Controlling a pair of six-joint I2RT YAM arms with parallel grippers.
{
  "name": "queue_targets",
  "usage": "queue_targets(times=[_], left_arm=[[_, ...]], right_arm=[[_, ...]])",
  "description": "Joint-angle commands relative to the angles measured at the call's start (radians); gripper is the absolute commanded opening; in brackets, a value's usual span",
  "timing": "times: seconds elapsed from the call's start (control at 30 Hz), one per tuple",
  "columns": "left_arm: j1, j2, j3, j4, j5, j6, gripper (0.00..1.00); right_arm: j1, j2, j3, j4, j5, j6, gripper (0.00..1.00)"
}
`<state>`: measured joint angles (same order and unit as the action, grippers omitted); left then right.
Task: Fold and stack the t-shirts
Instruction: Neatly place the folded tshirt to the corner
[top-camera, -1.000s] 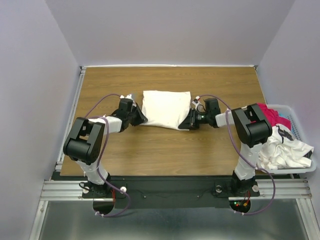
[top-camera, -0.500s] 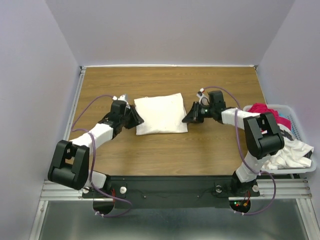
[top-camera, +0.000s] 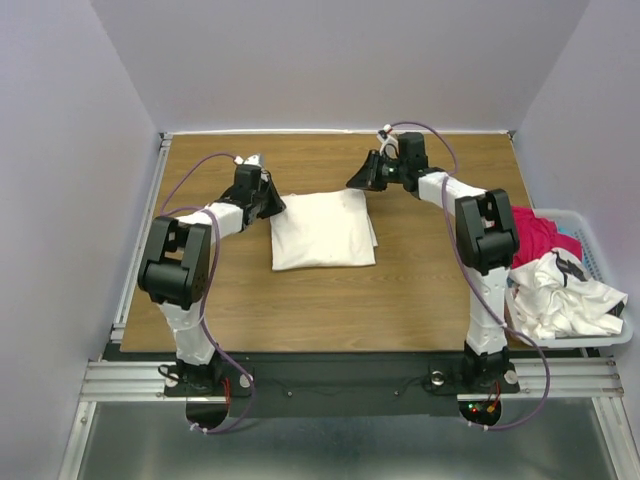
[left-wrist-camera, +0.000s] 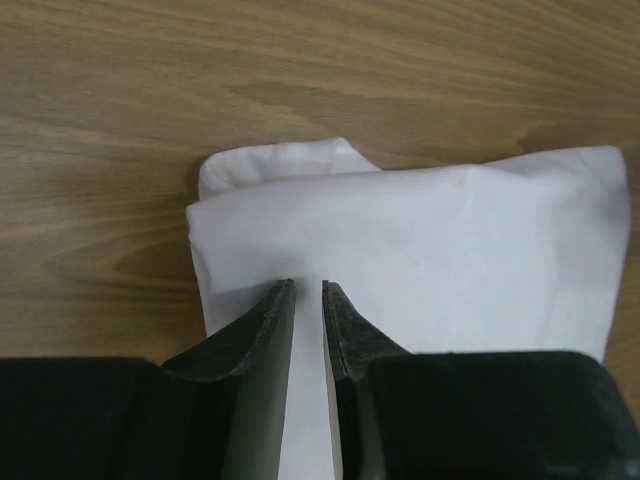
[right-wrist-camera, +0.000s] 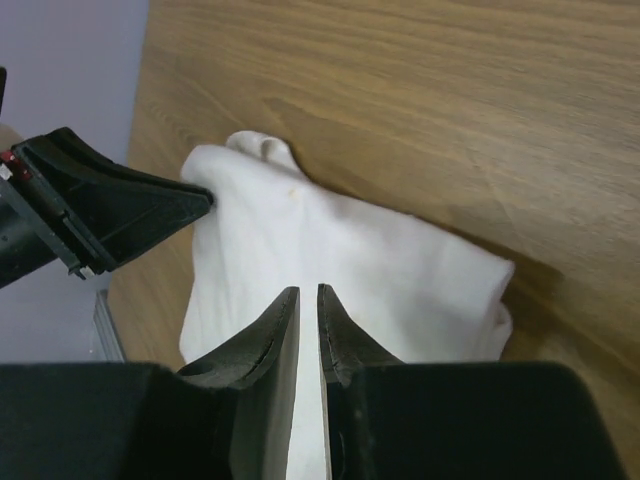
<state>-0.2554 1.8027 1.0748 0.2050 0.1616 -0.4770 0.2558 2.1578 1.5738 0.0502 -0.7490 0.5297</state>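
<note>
Standing at the far corners of the folded shirt (top-camera: 322, 230), left gripper (top-camera: 276, 206) and right gripper (top-camera: 353, 184) show narrow jaws; if they pinch cloth I cannot tell.

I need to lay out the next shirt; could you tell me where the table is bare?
Bare wood lies between the folded t-shirt and the table's near edge, and between its right side and the right arm. Its far corners are crowded: that arm and the left arm reach in.
</note>
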Motion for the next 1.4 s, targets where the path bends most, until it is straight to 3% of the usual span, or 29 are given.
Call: queue_targets(times=[0.0, 0.23, 0.4, 0.57, 0.73, 0.9, 1.03, 1.37], left_arm=[[0.016, 0.075, 0.073, 0.020, -0.001, 0.029, 0.29], [0.065, 0.141, 0.057, 0.040, 0.042, -0.005, 0.27], [0.077, 0.094, 0.047, 0.039, 0.093, -0.023, 0.28], [0.074, -0.035, 0.039, -0.001, 0.104, -0.018, 0.50], [0.068, -0.221, -0.018, -0.120, -0.005, 0.035, 0.73], [0.038, -0.305, -0.110, -0.255, -0.124, 0.097, 0.86], [-0.001, -0.319, -0.171, -0.279, -0.181, 0.120, 0.87], [-0.068, -0.137, -0.085, -0.280, -0.246, 0.120, 0.83]], right_arm=[[-0.007, 0.118, 0.106, -0.001, 0.034, 0.018, 0.19], [-0.047, 0.228, 0.028, 0.010, 0.092, 0.018, 0.18], [-0.061, 0.111, -0.018, 0.004, 0.102, -0.029, 0.19], [-0.062, -0.053, -0.087, -0.035, 0.132, -0.056, 0.31], [-0.055, -0.225, -0.219, -0.143, 0.221, -0.120, 0.48], [-0.047, -0.419, -0.330, -0.283, 0.348, -0.177, 0.65], [-0.044, -0.544, -0.420, -0.369, 0.430, -0.191, 0.73], [-0.046, -0.707, -0.543, -0.461, 0.488, -0.204, 0.75]])
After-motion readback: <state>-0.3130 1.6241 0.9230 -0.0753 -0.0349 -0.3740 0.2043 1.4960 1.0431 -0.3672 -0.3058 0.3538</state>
